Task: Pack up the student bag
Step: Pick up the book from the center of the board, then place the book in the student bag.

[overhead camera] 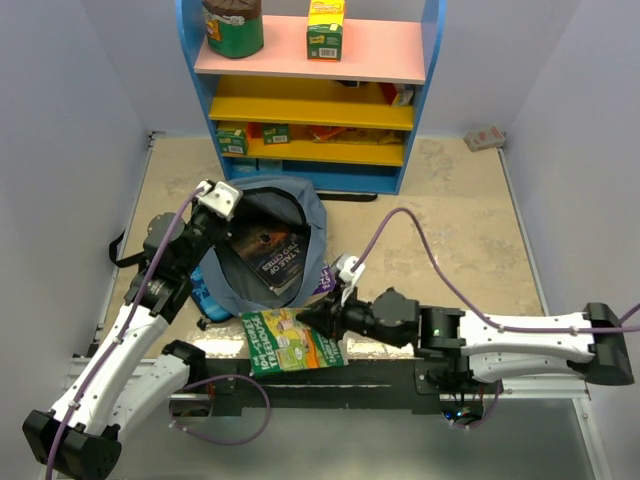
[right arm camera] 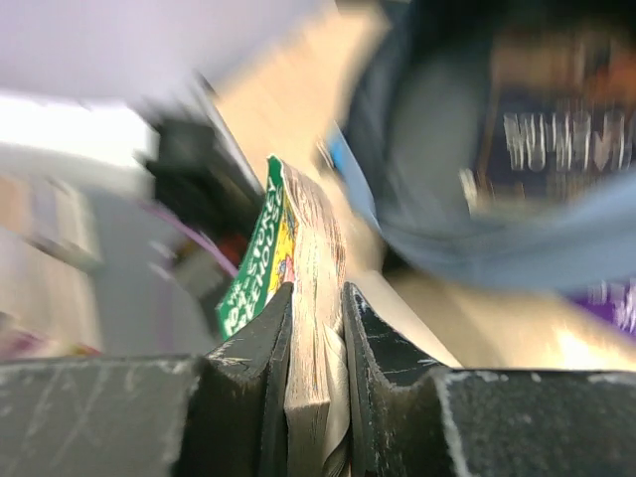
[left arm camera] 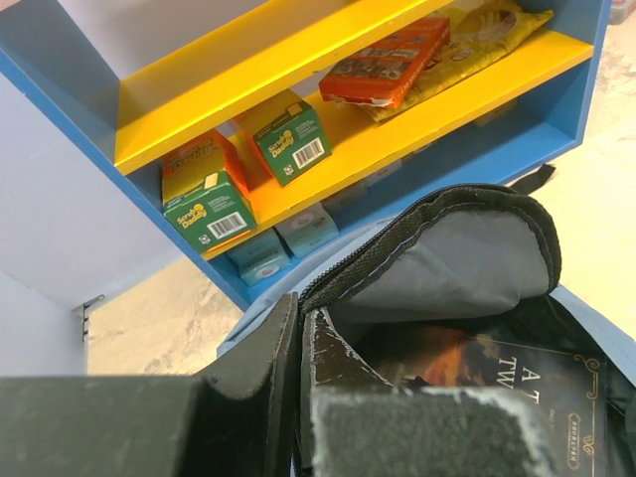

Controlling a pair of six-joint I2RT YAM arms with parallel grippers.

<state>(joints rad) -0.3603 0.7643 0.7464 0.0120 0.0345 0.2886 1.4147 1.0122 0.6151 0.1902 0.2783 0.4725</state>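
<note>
Black fingers of the right gripper [right arm camera: 316, 298] pinch the page edge of a green picture book [overhead camera: 290, 342] at lower centre of the overhead frame, while the left gripper [left arm camera: 298, 348] is closed on the upper-left rim of the open student bag [overhead camera: 312, 215], which lies mid-frame holding a dark book [overhead camera: 272, 262].

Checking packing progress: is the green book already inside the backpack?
No, the green book sits outside the backpack, its edge pinched by the right hand.

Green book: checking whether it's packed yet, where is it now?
Top view: the green book is outside the student bag, just in front of it by the table's near edge, clamped in the right gripper.
</note>
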